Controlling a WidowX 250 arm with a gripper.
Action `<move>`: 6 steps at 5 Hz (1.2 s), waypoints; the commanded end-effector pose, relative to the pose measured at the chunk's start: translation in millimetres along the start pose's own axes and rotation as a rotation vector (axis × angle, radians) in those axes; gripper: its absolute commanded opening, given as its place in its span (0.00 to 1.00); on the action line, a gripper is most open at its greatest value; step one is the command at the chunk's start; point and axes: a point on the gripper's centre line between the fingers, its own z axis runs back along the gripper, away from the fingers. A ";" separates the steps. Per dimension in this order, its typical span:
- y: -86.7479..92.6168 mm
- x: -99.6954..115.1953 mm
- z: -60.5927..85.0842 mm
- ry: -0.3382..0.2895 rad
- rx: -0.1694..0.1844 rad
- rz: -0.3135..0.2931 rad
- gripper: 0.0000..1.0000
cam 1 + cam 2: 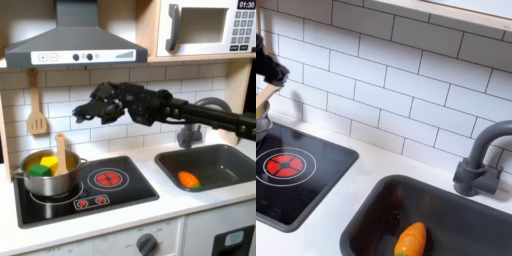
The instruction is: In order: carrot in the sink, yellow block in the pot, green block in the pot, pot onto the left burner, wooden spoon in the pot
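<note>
First exterior view: microwave [205, 27] clock (blurry, seemingly "01:30") [246, 5].

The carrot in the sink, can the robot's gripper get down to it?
Probably yes. The carrot lies alone in the open sink, with nothing over it. The gripper hangs above the stove beside the pot, so the arm would have to swing across.

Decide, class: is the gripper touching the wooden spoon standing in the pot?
Apart. In the first exterior view the gripper hangs above the wooden spoon, with white tile plainly showing between them; the spoon stands in the pot.
</note>
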 end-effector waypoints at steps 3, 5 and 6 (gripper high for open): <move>-47.8 5.8 4.7 0.151 -0.302 -0.222 1.00; -69.8 4.6 8.5 0.049 -0.223 -0.195 1.00; -70.9 11.2 17.5 0.042 -0.227 -0.220 1.00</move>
